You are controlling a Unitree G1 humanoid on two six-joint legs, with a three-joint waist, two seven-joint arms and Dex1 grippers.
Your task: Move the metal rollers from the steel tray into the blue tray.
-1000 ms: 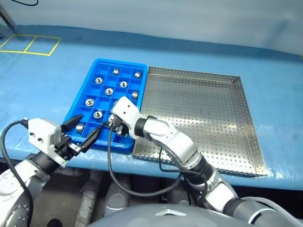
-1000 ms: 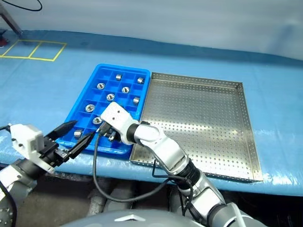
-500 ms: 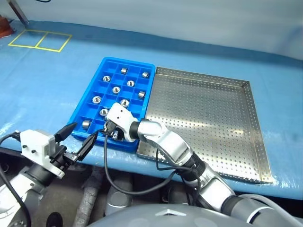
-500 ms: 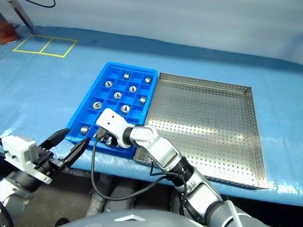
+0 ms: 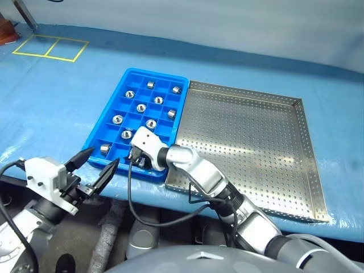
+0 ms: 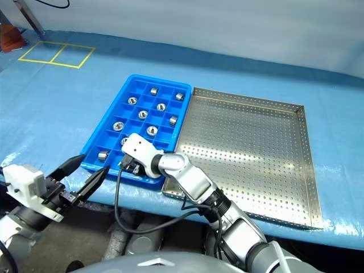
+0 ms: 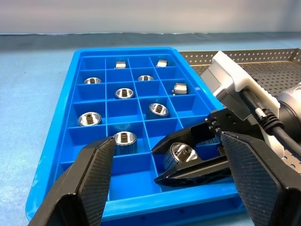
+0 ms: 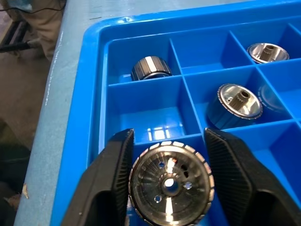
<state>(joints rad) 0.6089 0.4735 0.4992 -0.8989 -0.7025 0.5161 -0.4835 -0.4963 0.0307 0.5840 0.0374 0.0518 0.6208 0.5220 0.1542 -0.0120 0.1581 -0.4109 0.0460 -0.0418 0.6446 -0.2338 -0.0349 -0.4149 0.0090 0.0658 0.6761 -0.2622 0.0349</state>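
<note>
The blue tray (image 5: pixel 115 108) lies on the blue-covered bench (image 5: pixel 51 96), its long side touching the empty steel tray (image 5: pixel 250 142). Ten metal rollers (image 5: pixel 118 119) sit singly in cells; an eleventh roller (image 8: pixel 170 184) sits between the right gripper (image 7: pixel 181 162) jaws, slightly parted, over a near-edge cell. The left gripper (image 5: pixel 94 169) hangs off the bench's front edge, jaws wide apart, empty.

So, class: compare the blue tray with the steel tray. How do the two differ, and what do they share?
The blue tray is plastic with a grid of square cells; the steel tray is shiny metal with a flat perforated floor. The blue tray is narrower and holds metal rollers; the steel tray holds none. Both lie side by side on the blue table.
</note>
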